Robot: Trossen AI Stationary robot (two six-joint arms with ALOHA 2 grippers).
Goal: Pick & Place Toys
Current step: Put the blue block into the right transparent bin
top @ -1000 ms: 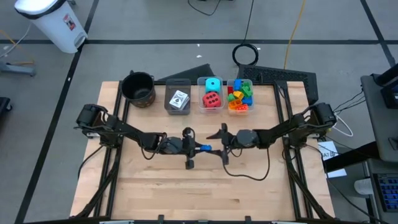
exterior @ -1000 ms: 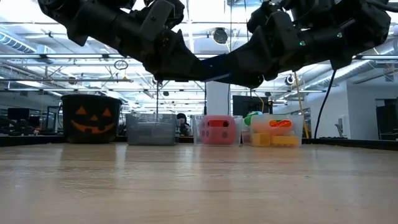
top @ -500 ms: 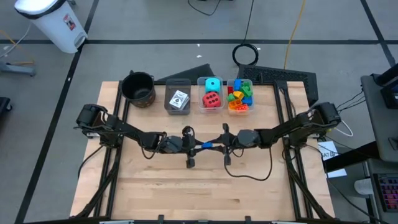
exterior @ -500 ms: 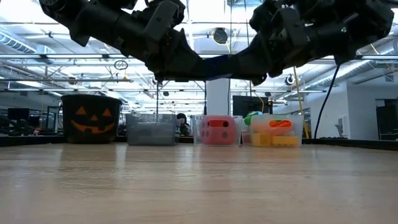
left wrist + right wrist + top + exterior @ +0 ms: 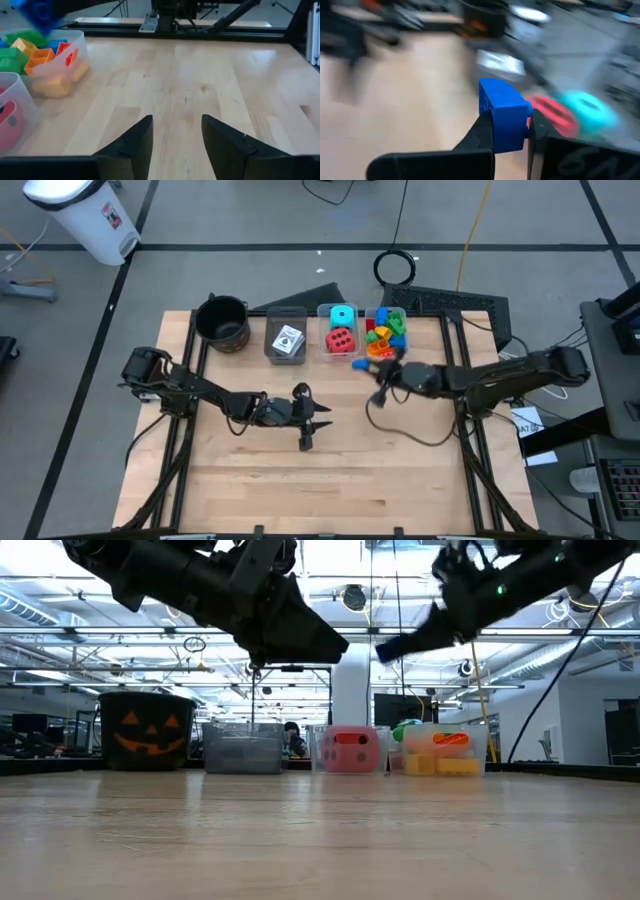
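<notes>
Sitting pinched between my right gripper's [image 5: 512, 131] two fingers, the blue brick [image 5: 503, 116] is up off the table [image 5: 330, 470]; the jaws are clamped tight on its sides, with most of the brick standing proud of the fingertips. I see the same brick in the high view just beside the bin of mixed bricks [image 5: 385, 333], near its front corner, and in the low view raised well above the bins. The dotted red cube [image 5: 341, 340] and cyan cube [image 5: 342, 315] share the next bin, white cards [image 5: 288, 340] the one after. My left gripper [image 5: 176, 137] hangs over mid-table, fingers a little apart, holding nothing.
</notes>
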